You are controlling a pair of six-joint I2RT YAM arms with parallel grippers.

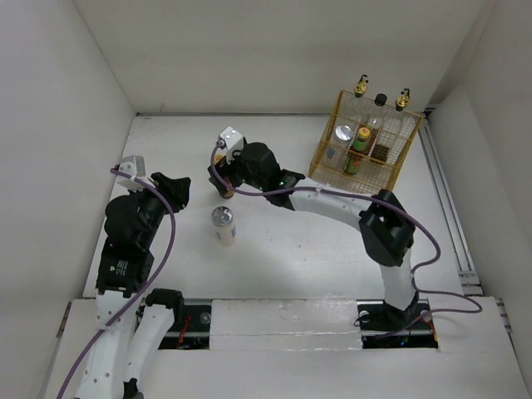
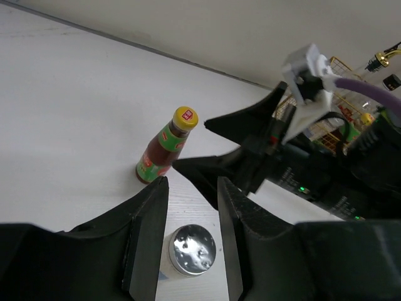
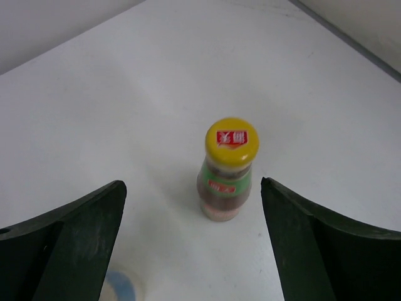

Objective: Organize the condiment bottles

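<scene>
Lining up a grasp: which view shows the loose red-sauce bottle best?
Right wrist: the red-sauce bottle stands whole, between open fingers, nearer the right-hand one. Left wrist shows it farther off; top external mostly hides it.

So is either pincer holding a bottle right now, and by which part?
Nothing is held. The right pincer is open either side of the yellow-capped sauce bottle without touching; the left pincer is open, apart from the silver-lidded shaker.

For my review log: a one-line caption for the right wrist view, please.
Open right gripper, its fingers framing an upright yellow-capped sauce bottle on the white table.
</scene>
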